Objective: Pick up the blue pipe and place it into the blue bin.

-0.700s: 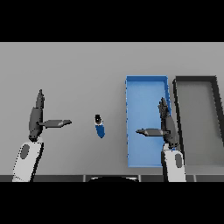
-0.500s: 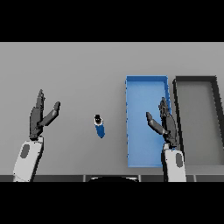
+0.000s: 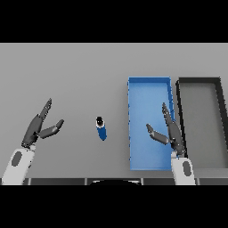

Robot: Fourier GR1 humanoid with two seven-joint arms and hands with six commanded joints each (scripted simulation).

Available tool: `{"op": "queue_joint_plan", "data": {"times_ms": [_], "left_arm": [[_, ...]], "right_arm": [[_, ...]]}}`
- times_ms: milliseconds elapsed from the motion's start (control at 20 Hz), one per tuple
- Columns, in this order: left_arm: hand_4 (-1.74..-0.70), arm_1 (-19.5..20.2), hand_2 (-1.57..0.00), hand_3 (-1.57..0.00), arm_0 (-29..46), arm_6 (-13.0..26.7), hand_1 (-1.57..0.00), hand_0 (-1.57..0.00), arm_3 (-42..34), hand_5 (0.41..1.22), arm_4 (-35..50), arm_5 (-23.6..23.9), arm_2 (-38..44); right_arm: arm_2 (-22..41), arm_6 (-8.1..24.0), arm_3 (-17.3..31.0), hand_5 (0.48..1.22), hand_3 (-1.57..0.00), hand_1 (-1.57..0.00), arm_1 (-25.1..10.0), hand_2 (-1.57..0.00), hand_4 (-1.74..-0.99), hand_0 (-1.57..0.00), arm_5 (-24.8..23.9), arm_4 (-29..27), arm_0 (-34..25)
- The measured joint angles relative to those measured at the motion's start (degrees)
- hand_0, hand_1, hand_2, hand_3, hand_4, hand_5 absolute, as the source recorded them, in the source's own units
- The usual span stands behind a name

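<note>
Pipe (image 3: 102, 128) on table (image 3: 80, 75), left of bin (image 3: 149, 89).

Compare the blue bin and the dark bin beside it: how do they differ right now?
The blue bin is bright blue; the dark bin is black-rimmed with a grey floor. The blue bin lies nearer the blue pipe; the dark bin lies farther right. The right hand hovers over the blue bin, not the dark bin. Both are rectangular, side by side, and hold nothing.

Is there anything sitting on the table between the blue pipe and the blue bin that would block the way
Nothing visible does. The blue pipe lies on bare table just left of the blue bin. The right hand hovers open over the bin, and the left hand is open, farther left.
</note>
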Motion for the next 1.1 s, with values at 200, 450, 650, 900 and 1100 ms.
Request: {"op": "queue_joint_plan", "data": {"times_ms": [200,450,650,900,1100], "left_arm": [[-1.02,0.88,0.00,0.00,1.00,-1.05,0.00,0.00,-2.26,0.573,0.54,-5.10,-2.74],[-1.06,3.28,0.00,0.00,1.10,4.05,0.00,0.00,-6.90,0.498,0.78,-10.48,-6.96],[-1.09,0.62,0.00,0.00,0.23,5.99,0.00,0.00,-7.99,0.463,-0.77,-12.03,-11.06],[-1.12,-3.88,0.00,0.00,-1.46,6.76,0.00,0.00,-7.79,0.446,-3.45,-12.34,-15.36],[-1.11,-8.65,0.00,0.00,-4.59,8.03,0.00,0.00,-2.97,0.447,-5.89,-11.57,-17.19]], "right_arm": [[0.21,0.12,-0.87,0.589,0.00,0.00,-0.73,0.00,-1.220,0.00,0.60,0.07,0.47],[0.05,-2.98,-1.21,0.604,0.00,0.00,-1.22,0.00,-1.233,0.00,1.32,-0.44,0.80],[0.01,-3.10,-0.09,0.616,0.00,0.00,-1.10,0.00,-1.256,0.00,1.29,-0.15,0.23],[-0.32,-3.10,-0.23,0.617,0.00,0.00,-0.82,0.00,-1.270,0.00,1.68,-1.17,0.36],[-0.13,-1.61,-1.79,0.613,0.00,0.00,-0.55,0.00,-1.276,0.00,1.34,-1.19,0.89]]}}
